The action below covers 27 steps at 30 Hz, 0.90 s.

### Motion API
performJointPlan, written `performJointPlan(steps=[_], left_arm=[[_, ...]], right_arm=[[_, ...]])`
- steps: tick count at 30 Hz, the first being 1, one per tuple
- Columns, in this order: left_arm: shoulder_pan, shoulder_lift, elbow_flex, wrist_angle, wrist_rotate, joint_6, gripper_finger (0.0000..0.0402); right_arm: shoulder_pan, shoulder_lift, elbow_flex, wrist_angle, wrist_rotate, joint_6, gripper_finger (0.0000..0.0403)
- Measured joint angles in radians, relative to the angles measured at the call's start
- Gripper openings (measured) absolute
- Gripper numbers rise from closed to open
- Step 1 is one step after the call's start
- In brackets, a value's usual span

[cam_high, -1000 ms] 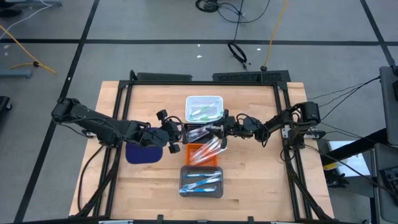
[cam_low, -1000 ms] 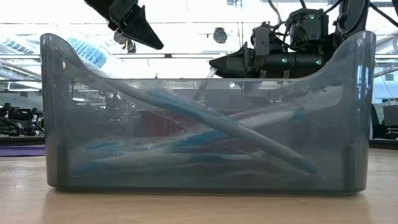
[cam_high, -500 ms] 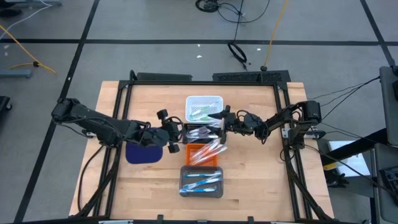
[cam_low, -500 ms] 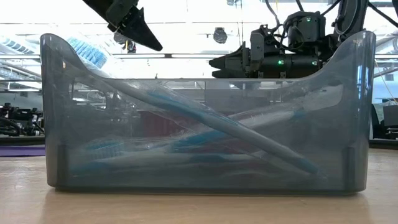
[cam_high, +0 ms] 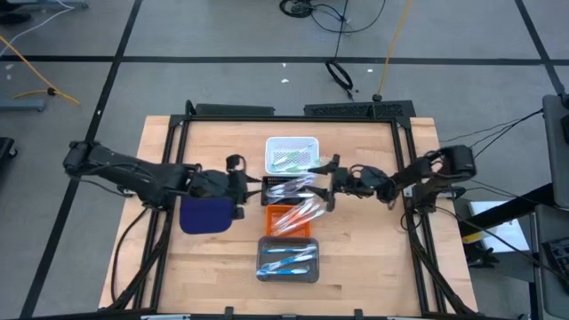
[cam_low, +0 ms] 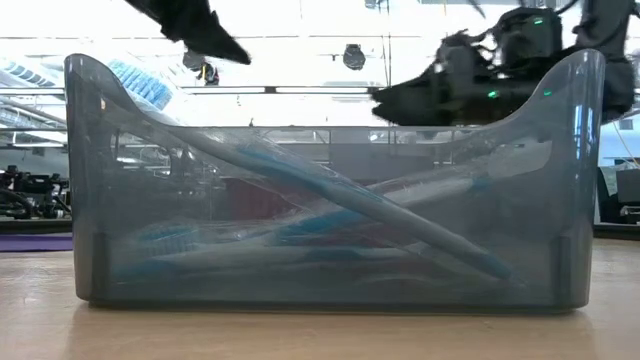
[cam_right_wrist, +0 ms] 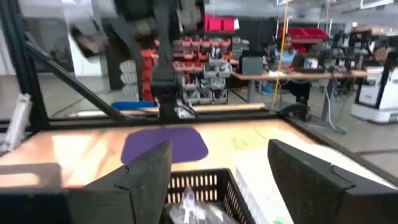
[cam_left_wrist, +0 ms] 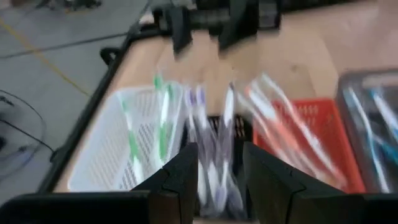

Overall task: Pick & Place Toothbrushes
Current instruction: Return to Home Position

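Four trays lie in a row down the table's middle. The white tray (cam_high: 292, 156) holds green toothbrushes (cam_left_wrist: 132, 140), the black tray (cam_high: 286, 190) purple ones (cam_left_wrist: 211, 155), the orange tray (cam_high: 292, 217) orange ones (cam_left_wrist: 280, 127), and the grey tray (cam_high: 287, 259) blue ones (cam_low: 330, 215). My left gripper (cam_high: 255, 185) hovers open at the black tray's left end, its fingers (cam_left_wrist: 180, 180) framing the purple brushes without touching them. My right gripper (cam_high: 331, 180) hovers open at that tray's right end, with nothing between its fingers (cam_right_wrist: 146, 177).
A dark blue mat (cam_high: 206, 214) lies on the table left of the orange tray, under the left arm. The grey tray (cam_low: 330, 180) fills the low view. Bare wood shows right of the trays and along the near edge. Black frame rails border the table.
My right gripper has opened and drawn back toward the table's right edge. A pale stick at its tip in the low view a second ago is gone from there. My left gripper has stayed roughly in place and turned.
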Motion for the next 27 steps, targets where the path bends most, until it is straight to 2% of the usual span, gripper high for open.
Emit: performJointPlan(steps=[2,4,8,13,19,27], left_arm=[[0.012,-0.055,-0.064,0.017,0.027,-0.005,0.0129],[0.023,-0.106,-0.128,0.102,0.045,-0.009,0.0129],[0.048,-0.224,-0.271,0.225,0.047,-0.017,0.0129],[0.103,-0.358,-0.418,0.281,0.051,-0.059,0.0129],[0.168,-0.487,-0.544,0.345,0.212,-0.068,0.0129],[0.219,-0.655,-0.733,0.44,0.25,-0.128,0.0129]], right_arm=[[0.0,-0.065,-0.057,0.007,0.0,-0.005,0.0253],[0.0,-0.139,-0.126,0.004,0.004,0.001,0.025],[-0.003,-0.289,-0.252,0.003,0.084,0.002,0.0244],[-0.003,-0.452,-0.366,0.02,0.111,-0.021,0.0242],[0.004,-0.572,-0.365,-0.097,0.127,-0.049,0.0242],[0.004,-0.605,-0.372,-0.116,0.128,-0.067,0.0242]])
